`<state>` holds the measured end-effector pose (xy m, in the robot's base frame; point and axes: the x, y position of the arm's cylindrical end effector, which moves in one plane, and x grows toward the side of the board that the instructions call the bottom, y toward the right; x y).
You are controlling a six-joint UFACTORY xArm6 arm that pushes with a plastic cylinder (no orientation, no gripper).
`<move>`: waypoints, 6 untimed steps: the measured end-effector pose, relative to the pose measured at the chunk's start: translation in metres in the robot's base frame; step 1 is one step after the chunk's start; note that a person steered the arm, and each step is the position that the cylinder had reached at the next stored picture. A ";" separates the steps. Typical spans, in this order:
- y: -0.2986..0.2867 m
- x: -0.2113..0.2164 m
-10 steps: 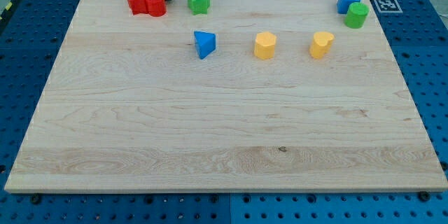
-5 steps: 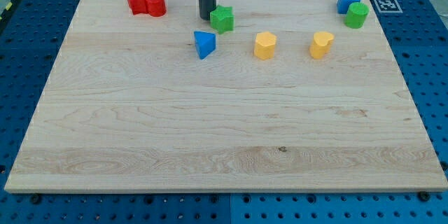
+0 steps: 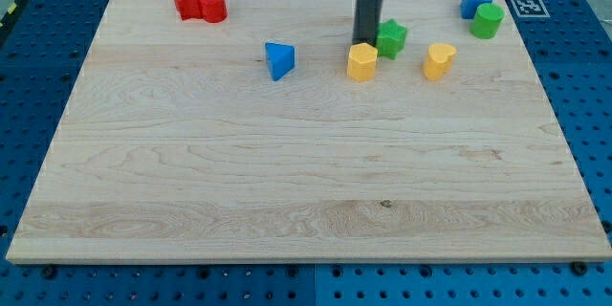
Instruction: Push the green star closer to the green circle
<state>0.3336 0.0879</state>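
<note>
Now pushing green star (image 3: 390, 37) rightward with tip (image 3: 366, 42) toward green circle (image 3: 487, 20); no pincer fitted; avoid yellow block (image 3: 362, 61).

Before you, the pale wooden board (image 3: 287, 172) carries eight blocks. At its top left, a red star (image 3: 186, 0) touches a red cylinder (image 3: 212, 5). Mid-top lie a blue triangle (image 3: 279, 59), a yellow hexagon (image 3: 362, 61), the green star (image 3: 390, 37) just beside it, and a yellow heart (image 3: 439, 60). At top right, a blue cube (image 3: 474, 1) touches the green circle (image 3: 487, 20).
</note>
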 end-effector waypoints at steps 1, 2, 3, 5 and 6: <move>0.037 0.001; 0.071 0.001; 0.071 0.000; 0.061 -0.008; 0.084 -0.008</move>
